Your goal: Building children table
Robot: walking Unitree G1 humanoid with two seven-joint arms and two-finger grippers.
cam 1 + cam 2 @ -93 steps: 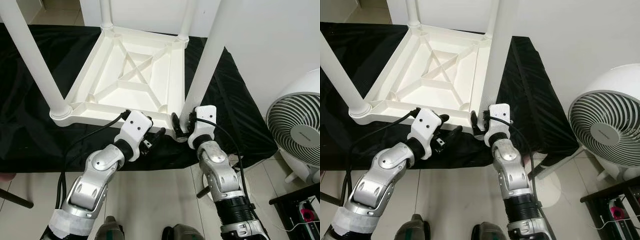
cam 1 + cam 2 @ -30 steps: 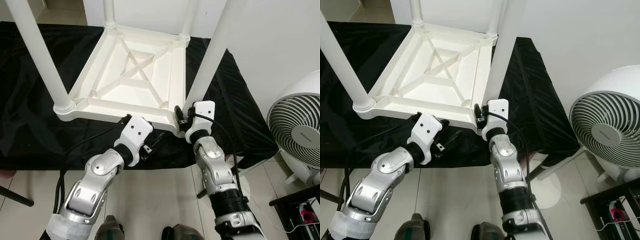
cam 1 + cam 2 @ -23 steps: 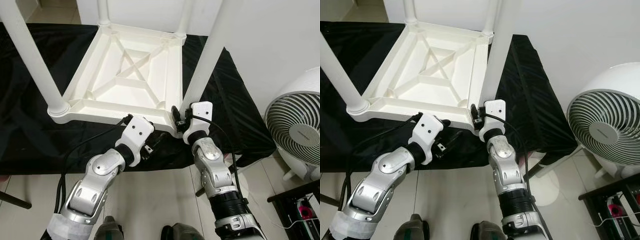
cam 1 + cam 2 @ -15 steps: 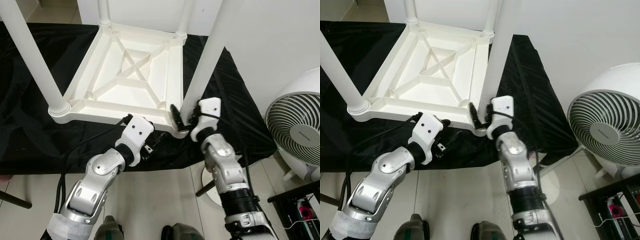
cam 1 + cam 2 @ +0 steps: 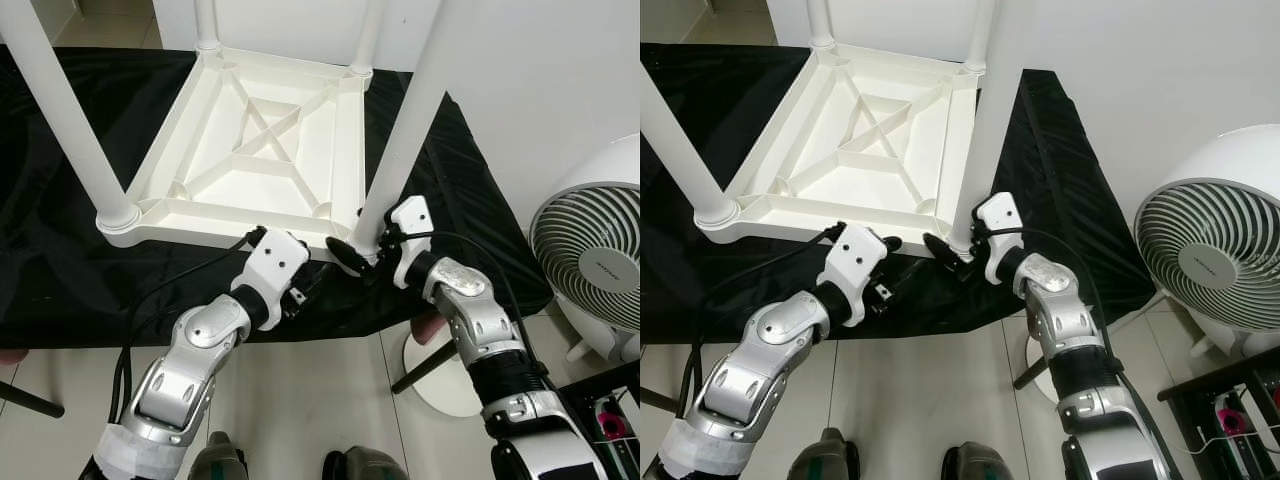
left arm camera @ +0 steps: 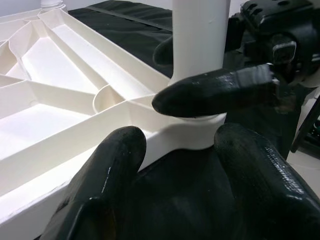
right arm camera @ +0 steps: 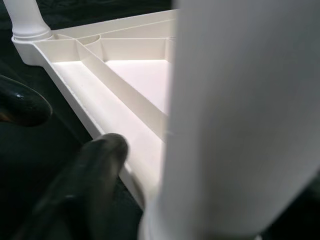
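Your white children's table [image 5: 262,160] lies upside down on a black cloth [image 5: 60,270] spread over a low surface, its ribbed underside facing up with a cross of stiffening ribs in the middle. Four white legs stand up from its corners: two at the far corners, one at the near left corner [image 5: 68,120], and one at the near right corner [image 5: 405,130], which rises past the top of the head views. Your right gripper [image 5: 352,258] is at the foot of that near right leg, coming in from the right side; its two black fingers are spread, one finger [image 6: 215,92] lying across the front of the leg's base and the other reaching around behind the leg, so the leg stands between them. You cannot tell from these pictures whether the fingers actually press on it. Your left gripper [image 5: 312,277] hovers just in front of the table's near edge, low over the black cloth and just left of the right gripper; its fingers [image 6: 107,175] are apart with nothing between them, pointing at the corner socket. A black cable [image 5: 170,285] runs from the left wrist back over the cloth. To the right, on the tiled floor [image 5: 310,400], stands a white fan [image 5: 595,260], near a white wall [image 5: 540,90].
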